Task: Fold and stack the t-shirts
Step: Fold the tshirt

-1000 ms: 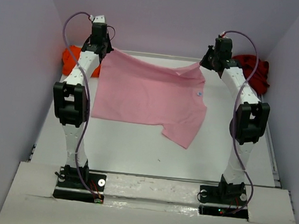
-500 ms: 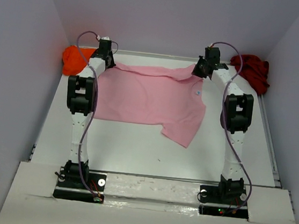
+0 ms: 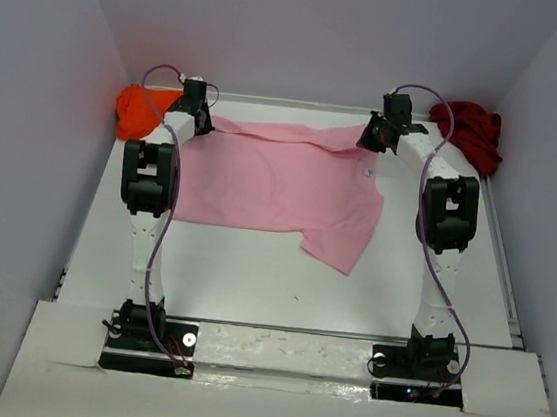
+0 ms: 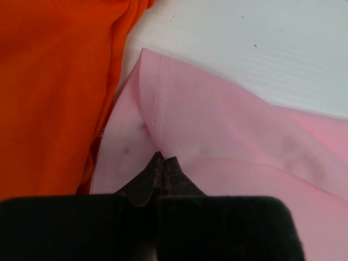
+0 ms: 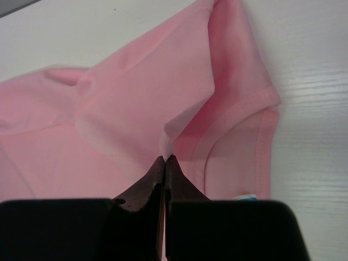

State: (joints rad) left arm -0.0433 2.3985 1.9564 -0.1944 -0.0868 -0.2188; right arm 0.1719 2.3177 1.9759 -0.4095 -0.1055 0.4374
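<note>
The light pink t-shirt (image 3: 281, 184) lies spread across the white table, one sleeve trailing toward the near right. My left gripper (image 3: 208, 123) is shut on its far left corner; the wrist view shows the hem (image 4: 157, 109) pinched at my closed fingertips (image 4: 163, 159). My right gripper (image 3: 370, 138) is shut on the far right edge, a small fold of pink cloth (image 5: 168, 142) caught between the tips (image 5: 165, 157). The bright orange t-shirt (image 3: 134, 110) lies bunched at the far left corner, right beside the left gripper (image 4: 49, 92). The dark red t-shirt (image 3: 469, 130) is crumpled at the far right corner.
Grey walls enclose the table on the left, back and right. A raised rim (image 3: 506, 285) runs along the table's right side. Bare white table (image 3: 279, 289) lies between the pink shirt and the arm bases.
Both arms have lowered and drawn in, bringing the shirt's far edge from a raised, hanging hold down close to the table. Both grips on the pink cloth are unchanged.
</note>
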